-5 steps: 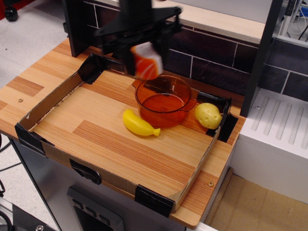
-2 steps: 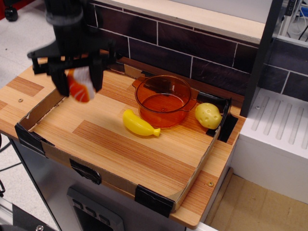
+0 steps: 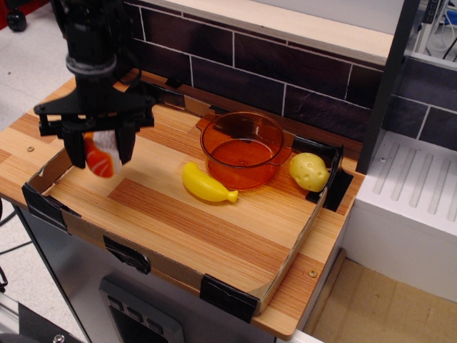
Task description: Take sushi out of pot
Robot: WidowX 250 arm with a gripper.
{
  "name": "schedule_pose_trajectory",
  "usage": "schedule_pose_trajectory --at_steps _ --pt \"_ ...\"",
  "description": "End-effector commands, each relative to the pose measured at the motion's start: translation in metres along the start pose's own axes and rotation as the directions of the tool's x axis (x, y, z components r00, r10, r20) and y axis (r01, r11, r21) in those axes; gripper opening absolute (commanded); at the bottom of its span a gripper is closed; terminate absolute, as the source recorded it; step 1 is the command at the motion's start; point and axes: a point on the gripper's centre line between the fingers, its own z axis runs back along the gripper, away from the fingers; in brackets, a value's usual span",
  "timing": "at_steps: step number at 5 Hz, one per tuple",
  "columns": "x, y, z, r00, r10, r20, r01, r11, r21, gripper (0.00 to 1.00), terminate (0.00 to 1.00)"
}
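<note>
Over the wooden counter's [image 3: 186,214] left end, the end effector [image 3: 99,151] pinches the sushi [image 3: 101,157], well apart from the pot [image 3: 243,148]. Cardboard edging [image 3: 289,261] borders the counter; dark brick wall [image 3: 235,68] stands behind.

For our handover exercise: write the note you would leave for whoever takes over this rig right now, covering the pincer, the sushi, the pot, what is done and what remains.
Pincer: shut on the sushi, held above the left end of the tray, near its cardboard wall.
Pot: at the back of the tray, nothing in it; banana in front of it, potato toy to its right.
Done: sushi is out of the pot.
Left: lower it onto the bare wood below, open the pincer, withdraw.
</note>
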Motion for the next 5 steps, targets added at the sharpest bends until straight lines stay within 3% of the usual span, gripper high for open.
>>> schedule_pose_trajectory --at_steps 1,2,3,5 --pt "0.007 0.007 -0.003 1.0 -0.015 0.026 0.014 0.998 0.065 1.0 0.0" --pt "0.007 0.005 -0.003 1.0 -0.026 0.015 0.025 0.996 0.087 1.0 0.0" --pt "0.009 0.007 0.013 1.0 -0.022 0.014 0.021 0.999 0.045 1.0 0.0" --pt "0.016 0.008 0.077 0.999 0.034 0.018 -0.032 0.997 -0.069 1.0 0.0"
